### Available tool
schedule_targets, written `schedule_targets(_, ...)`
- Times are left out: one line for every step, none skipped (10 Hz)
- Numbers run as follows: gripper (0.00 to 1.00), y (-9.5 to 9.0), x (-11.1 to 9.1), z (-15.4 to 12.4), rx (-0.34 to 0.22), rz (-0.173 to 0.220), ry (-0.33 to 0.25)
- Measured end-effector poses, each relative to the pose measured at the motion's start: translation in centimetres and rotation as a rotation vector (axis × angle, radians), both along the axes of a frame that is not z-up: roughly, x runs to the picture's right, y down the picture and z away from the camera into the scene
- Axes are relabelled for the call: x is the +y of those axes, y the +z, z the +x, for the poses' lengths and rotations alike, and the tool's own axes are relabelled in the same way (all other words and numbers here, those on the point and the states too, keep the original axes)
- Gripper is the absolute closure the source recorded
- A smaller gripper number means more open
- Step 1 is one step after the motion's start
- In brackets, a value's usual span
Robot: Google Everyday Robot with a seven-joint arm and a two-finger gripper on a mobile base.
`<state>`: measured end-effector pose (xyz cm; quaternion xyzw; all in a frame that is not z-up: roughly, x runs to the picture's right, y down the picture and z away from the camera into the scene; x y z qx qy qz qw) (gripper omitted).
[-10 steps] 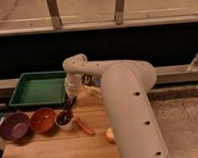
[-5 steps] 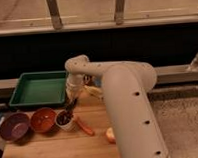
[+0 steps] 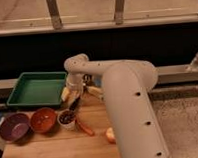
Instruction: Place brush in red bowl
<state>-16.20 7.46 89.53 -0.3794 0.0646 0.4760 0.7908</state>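
Note:
The red bowl (image 3: 43,119) sits on the wooden table between a purple bowl (image 3: 14,126) and a white cup (image 3: 68,118). The brush (image 3: 74,104) is a slim dark stick slanting down from under my gripper (image 3: 75,96) toward the white cup's rim. My gripper hangs just above the cup, to the right of the red bowl, at the end of the big white arm. It is not gripping the brush.
A green tray (image 3: 35,90) lies behind the bowls at the left. An orange carrot-like stick (image 3: 85,127) lies right of the cup, and an orange fruit (image 3: 110,135) sits by the arm. A yellowish item (image 3: 66,93) lies beside the gripper. A dark wall runs behind.

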Motion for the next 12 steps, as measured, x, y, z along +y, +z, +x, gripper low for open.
schedule_targets(0.28, 0.0, 0.0, 0.1, 0.002, 0.003, -0.005)
schedule_targets(0.28, 0.0, -0.1, 0.3, 0.007, 0.007, -0.009)
schedule_targets(0.28, 0.0, -0.1, 0.6, 0.017, 0.010, -0.013)
schedule_targets(0.28, 0.0, -0.2, 0.8, 0.026, 0.014, -0.015)
schedule_targets(0.28, -0.1, -0.3, 1.4, 0.040, 0.019, -0.016)
schedule_targets(0.28, -0.1, -0.5, 1.8, 0.051, 0.023, -0.015)
schedule_targets(0.28, 0.0, -0.5, 2.2, 0.060, 0.022, -0.015)
schedule_targets(0.28, 0.0, -0.3, 2.5, 0.068, 0.020, -0.015)
schedule_targets(0.28, 0.1, 0.0, 2.7, 0.075, 0.012, -0.014)
schedule_targets(0.28, 0.3, 0.3, 2.8, 0.079, 0.004, -0.015)
schedule_targets(0.28, 0.4, 0.7, 2.9, 0.081, -0.003, -0.016)
schedule_targets(0.28, 0.5, 1.2, 2.9, 0.085, -0.013, -0.020)
